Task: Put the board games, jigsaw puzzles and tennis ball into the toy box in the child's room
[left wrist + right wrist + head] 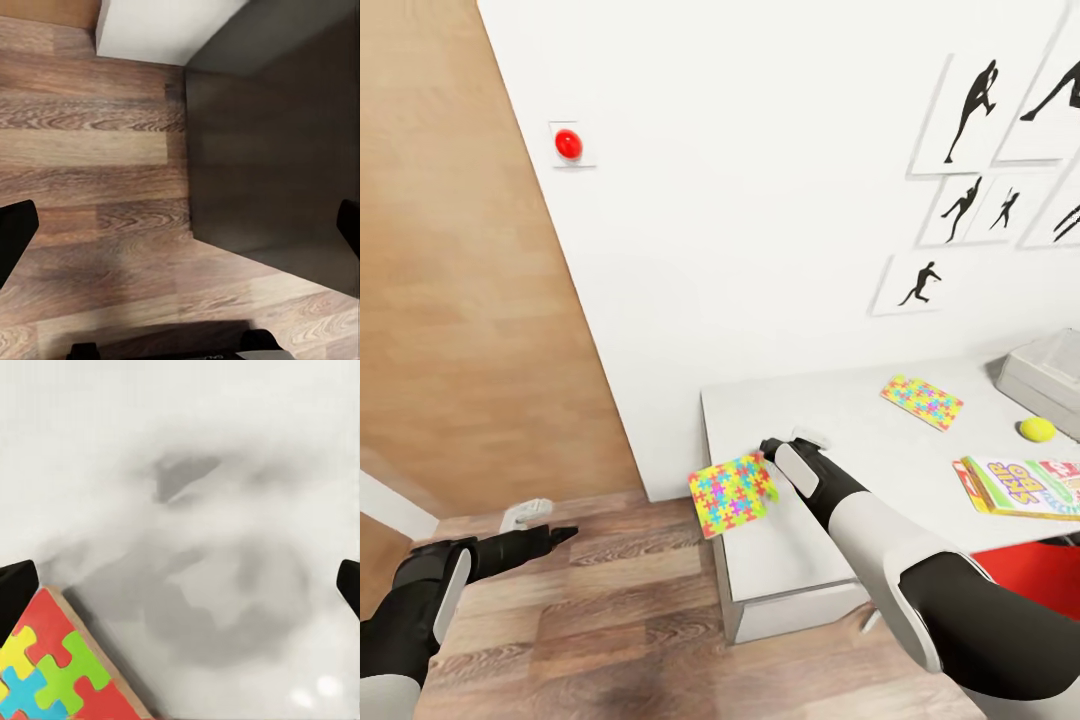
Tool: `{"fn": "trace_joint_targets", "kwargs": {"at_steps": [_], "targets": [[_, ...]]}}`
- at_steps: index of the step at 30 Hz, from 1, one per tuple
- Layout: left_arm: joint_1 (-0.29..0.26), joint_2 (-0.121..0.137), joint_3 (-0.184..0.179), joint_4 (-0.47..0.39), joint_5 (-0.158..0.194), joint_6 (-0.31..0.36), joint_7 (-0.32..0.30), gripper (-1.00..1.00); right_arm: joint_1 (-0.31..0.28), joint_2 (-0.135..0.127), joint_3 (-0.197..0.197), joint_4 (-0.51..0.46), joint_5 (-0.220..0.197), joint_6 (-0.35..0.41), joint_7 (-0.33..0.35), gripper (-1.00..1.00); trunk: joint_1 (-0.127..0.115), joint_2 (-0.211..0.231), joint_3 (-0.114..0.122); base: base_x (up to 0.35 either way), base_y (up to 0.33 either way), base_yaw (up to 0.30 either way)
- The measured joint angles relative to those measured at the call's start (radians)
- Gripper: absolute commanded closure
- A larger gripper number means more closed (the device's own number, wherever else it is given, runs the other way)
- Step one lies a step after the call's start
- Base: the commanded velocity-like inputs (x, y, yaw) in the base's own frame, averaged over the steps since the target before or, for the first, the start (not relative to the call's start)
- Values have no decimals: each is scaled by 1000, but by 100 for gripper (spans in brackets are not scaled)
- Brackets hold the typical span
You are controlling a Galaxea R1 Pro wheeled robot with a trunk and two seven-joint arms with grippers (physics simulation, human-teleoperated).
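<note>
One jigsaw puzzle (733, 492) lies at the table's (800, 540) left edge, hanging over the floor; its corner (52, 679) shows in the right wrist view. My right gripper (785, 443) hovers just beside it over the tabletop, open with nothing between its fingers. The second jigsaw puzzle (922, 401) lies flat farther back. The tennis ball (1037, 429) sits near the grey toy box (1050, 375) at the right edge. The Skip-Bo board game (1022, 486) lies in front of the ball. My left gripper (550, 532) hangs open over the wood floor, left of the table. The bed is out of view.
A white wall with black sports silhouettes (970, 110) and a red button (567, 143) stands behind the table. A wood panel (460, 300) fills the left. Something red (1025, 570) sits under the table's front. The table's dark side (277, 150) meets the plank floor (90, 180).
</note>
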Motion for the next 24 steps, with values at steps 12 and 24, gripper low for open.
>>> {"fn": "trace_joint_targets", "kwargs": {"at_steps": [12,24], "targets": [[0,0,0,0,1,0,0,-100,0,1,0,-4,0,0,0,-100,0,0,19,0,-83,-75],[0,0,0,0,1,1,0,-100,0,3,1,-4,0,0,2,-100,0,0,37,0,-4,-71]]}}
